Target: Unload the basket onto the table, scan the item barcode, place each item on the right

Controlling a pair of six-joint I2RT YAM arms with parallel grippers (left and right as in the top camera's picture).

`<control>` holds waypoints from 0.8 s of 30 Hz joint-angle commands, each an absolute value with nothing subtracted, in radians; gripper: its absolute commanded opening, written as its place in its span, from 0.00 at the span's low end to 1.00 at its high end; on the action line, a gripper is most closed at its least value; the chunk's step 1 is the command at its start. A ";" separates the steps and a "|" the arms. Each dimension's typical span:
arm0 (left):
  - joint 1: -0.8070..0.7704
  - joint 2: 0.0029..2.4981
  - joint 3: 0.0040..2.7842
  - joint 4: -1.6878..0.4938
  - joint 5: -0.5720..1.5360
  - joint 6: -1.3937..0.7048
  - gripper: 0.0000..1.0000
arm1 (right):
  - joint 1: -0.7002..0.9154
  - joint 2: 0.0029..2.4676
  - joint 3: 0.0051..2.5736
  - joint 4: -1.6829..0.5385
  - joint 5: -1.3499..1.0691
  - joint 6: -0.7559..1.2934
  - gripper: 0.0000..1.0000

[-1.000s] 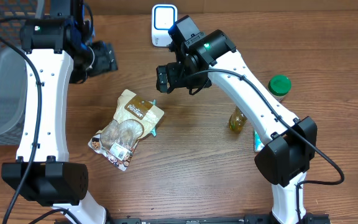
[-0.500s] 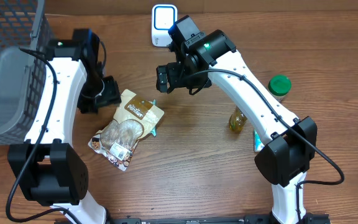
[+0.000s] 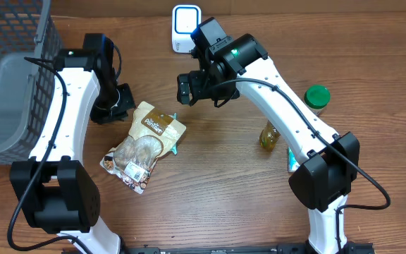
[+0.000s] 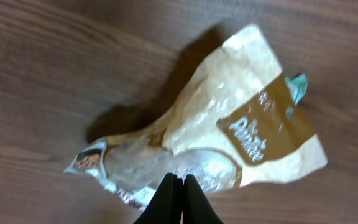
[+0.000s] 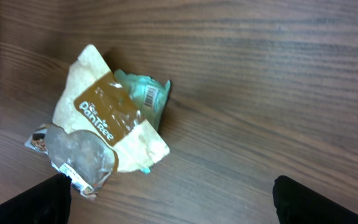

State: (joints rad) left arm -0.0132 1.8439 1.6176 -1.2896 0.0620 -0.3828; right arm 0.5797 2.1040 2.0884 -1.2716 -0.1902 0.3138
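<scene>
The item, a tan and brown snack pouch (image 3: 145,143) with a clear window, lies flat on the wooden table; it also fills the left wrist view (image 4: 229,121) and shows in the right wrist view (image 5: 101,127). A teal pack (image 5: 143,92) with a small barcode sticks out from under its edge. My left gripper (image 3: 122,103) hovers just left of the pouch's top, shut with nothing between its fingertips (image 4: 178,182). Above the pouch's upper right hangs my right gripper (image 3: 183,90), open wide (image 5: 173,199) and empty. A white scanner (image 3: 186,27) stands at the back.
A grey wire basket (image 3: 5,85) sits at the far left. To the right stand a green-capped jar (image 3: 317,97) and a small yellowish bottle (image 3: 268,135), close to the right arm's forearm.
My left arm swung down from the back of the table to the pouch's upper left, and its gripper went from open to shut. The right arm and the pouch stayed still.
</scene>
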 commanded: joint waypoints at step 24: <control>-0.014 1.845 1.378 -1.135 0.045 -0.422 0.10 | 0.712 2.255 1.974 -1.114 -0.297 0.154 0.73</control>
